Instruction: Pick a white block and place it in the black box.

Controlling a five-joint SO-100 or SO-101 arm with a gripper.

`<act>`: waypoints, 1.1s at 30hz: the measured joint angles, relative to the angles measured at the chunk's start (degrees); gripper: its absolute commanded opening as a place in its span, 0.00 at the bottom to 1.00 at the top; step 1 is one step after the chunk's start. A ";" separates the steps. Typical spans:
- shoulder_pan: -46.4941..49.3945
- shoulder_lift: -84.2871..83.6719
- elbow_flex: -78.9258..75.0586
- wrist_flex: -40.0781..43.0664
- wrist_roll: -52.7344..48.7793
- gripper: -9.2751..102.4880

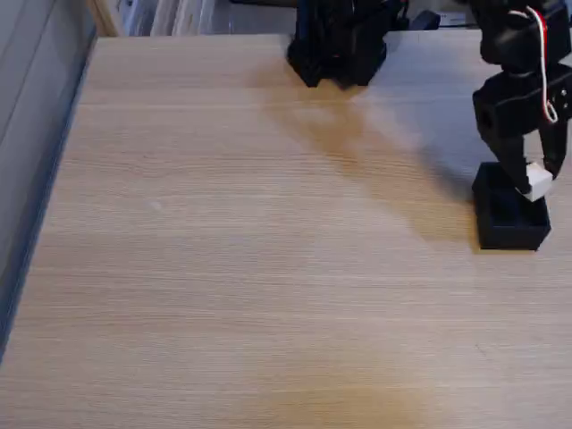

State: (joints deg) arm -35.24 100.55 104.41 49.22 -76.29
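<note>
In the fixed view, the black gripper (537, 181) hangs down at about three o'clock, at the right side of the wooden counter (250, 268). Its tips are pinching the white block (538, 182). The block sits just over the black box (509, 210), near the box's right wall, and looks very close to the rim. The box rests on the counter. The arm's black base (340, 40) stands at about twelve o'clock, at the far edge.
</note>
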 measured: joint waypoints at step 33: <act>31.03 77.26 70.66 13.71 -19.60 0.08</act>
State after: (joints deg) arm -4.22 177.80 175.08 62.93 -95.89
